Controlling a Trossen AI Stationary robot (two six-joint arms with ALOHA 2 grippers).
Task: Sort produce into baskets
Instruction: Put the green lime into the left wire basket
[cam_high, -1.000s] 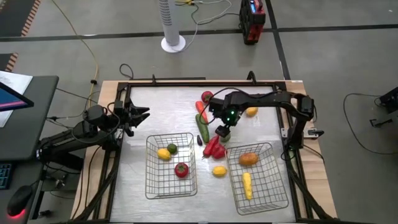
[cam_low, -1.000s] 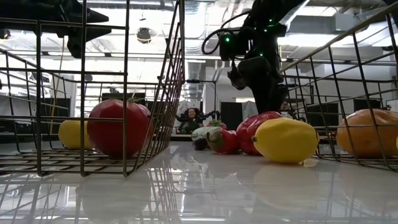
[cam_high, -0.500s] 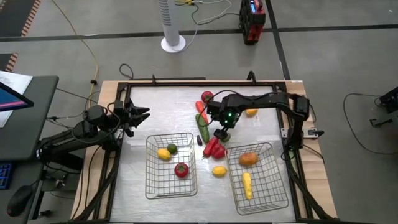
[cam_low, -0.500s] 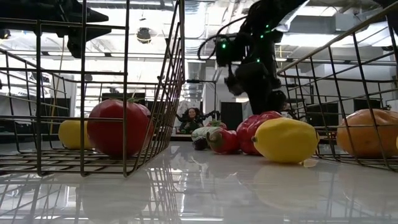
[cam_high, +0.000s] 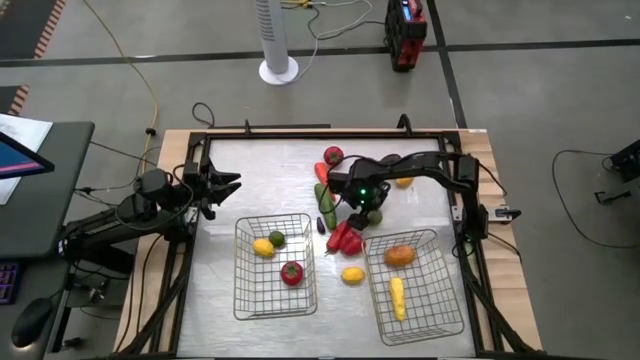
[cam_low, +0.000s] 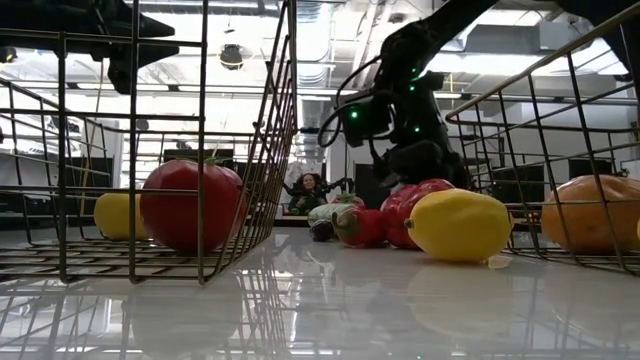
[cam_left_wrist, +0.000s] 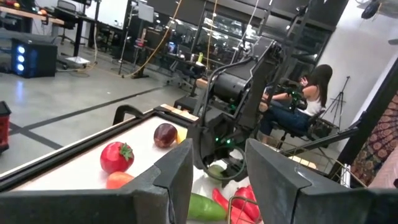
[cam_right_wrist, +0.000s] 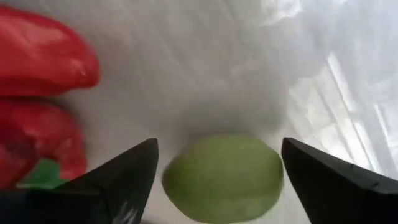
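Note:
My right gripper (cam_high: 369, 211) is open and low over the table, just to the far right of the red peppers (cam_high: 345, 238). In the right wrist view its two fingers stand on either side of a green lime (cam_right_wrist: 224, 175) that lies on the table, with a gap on each side. My left gripper (cam_high: 226, 185) is open and empty at the table's left side. The left wire basket (cam_high: 243, 292) holds a lemon, a lime and a tomato. The right wire basket (cam_high: 437, 300) holds an orange piece and a long yellow piece.
A loose lemon (cam_high: 352, 274) lies between the baskets. A cucumber (cam_high: 327, 209), a carrot, a red tomato (cam_high: 333, 155), a small dark piece (cam_high: 320, 225) and an orange-yellow piece (cam_high: 403, 180) lie at the table's far middle. A person sits beyond the table (cam_left_wrist: 298, 99).
My right gripper has gone down toward the table beside the red peppers. The green lime by my right gripper has shifted a little to the right; the other produce has not moved.

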